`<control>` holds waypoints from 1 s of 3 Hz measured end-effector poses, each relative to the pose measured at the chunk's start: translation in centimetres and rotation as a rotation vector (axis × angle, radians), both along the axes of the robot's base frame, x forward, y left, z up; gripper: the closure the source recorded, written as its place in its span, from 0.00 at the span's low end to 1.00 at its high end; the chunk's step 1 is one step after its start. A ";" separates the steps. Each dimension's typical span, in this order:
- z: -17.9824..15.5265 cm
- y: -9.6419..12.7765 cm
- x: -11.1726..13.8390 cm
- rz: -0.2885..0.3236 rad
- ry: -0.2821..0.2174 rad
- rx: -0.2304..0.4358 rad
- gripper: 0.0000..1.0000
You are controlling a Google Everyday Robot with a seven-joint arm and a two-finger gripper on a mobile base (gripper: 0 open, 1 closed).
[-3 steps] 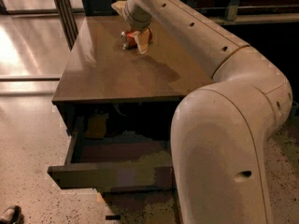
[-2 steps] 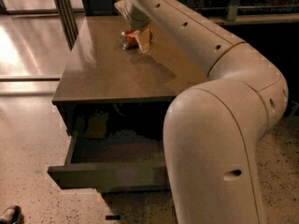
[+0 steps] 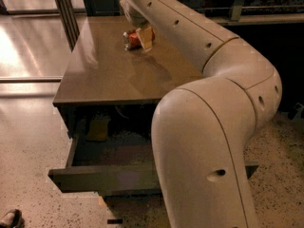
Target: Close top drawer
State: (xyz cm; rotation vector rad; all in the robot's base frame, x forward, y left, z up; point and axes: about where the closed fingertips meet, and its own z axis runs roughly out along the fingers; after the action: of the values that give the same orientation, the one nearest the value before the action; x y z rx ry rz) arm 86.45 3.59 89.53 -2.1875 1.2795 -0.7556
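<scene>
Top drawer is seen pulled well out from under the brown table. Nothing of the closing is done yet, and the whole push is left. Claw is held over the table's far end, just by a small red-and-tan item and well apart from the drawer front. It is fully open, though partly hidden by the arm. Against the earlier frame, the drawer is left equally open, and the arm's elbow is swung further left across the drawer's right side.
</scene>
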 end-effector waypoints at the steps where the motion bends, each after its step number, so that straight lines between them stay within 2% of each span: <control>1: 0.0 0.0 0.0 0.000 0.000 0.000 0.00; 2: 0.3 0.0 0.5 -0.021 -0.023 0.001 0.00; 3: 1.2 0.0 1.6 -0.052 -0.107 -0.053 0.00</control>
State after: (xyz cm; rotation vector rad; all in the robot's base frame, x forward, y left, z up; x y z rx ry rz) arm 88.03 3.57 90.75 -2.1320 1.2798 -0.9242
